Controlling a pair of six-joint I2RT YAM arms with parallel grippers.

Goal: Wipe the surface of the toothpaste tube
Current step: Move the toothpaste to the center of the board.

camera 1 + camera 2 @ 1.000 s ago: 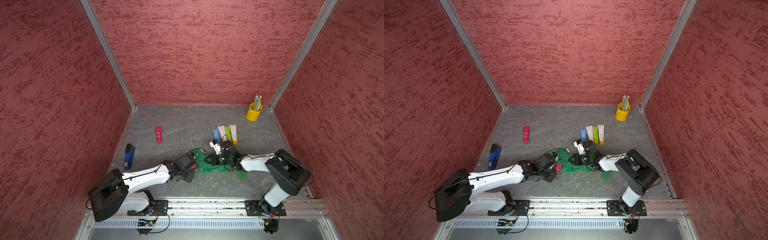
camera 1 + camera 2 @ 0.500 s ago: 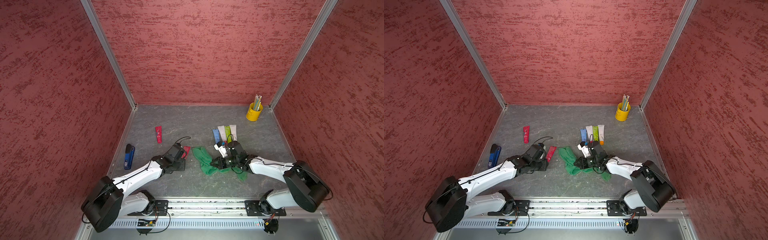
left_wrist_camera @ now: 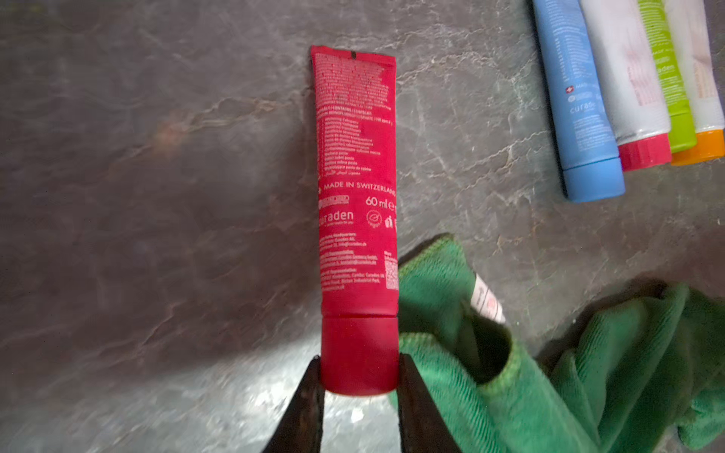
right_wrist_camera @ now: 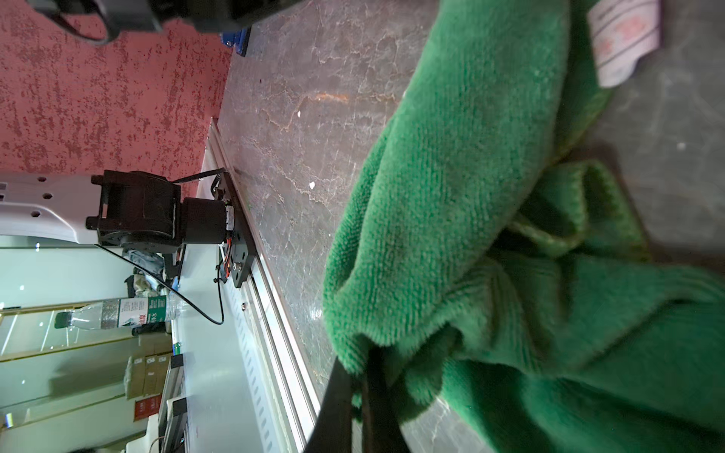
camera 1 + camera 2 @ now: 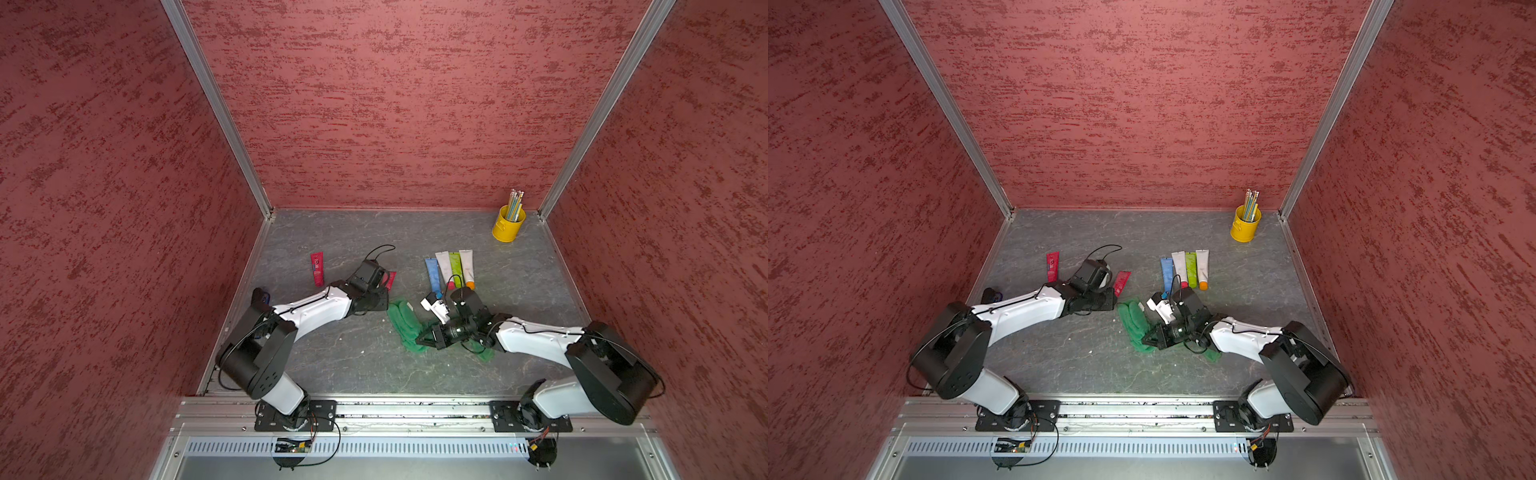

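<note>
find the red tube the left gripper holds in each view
In a top view: tube mid-table, just beyond the far end of the cloth.
In a top view: same spot, cloth just nearer the robot.
Left wrist: picture centre, cap pinched in the left gripper.
Right wrist: not in it.
Shared landmark: the green cloth, in all four.
</note>
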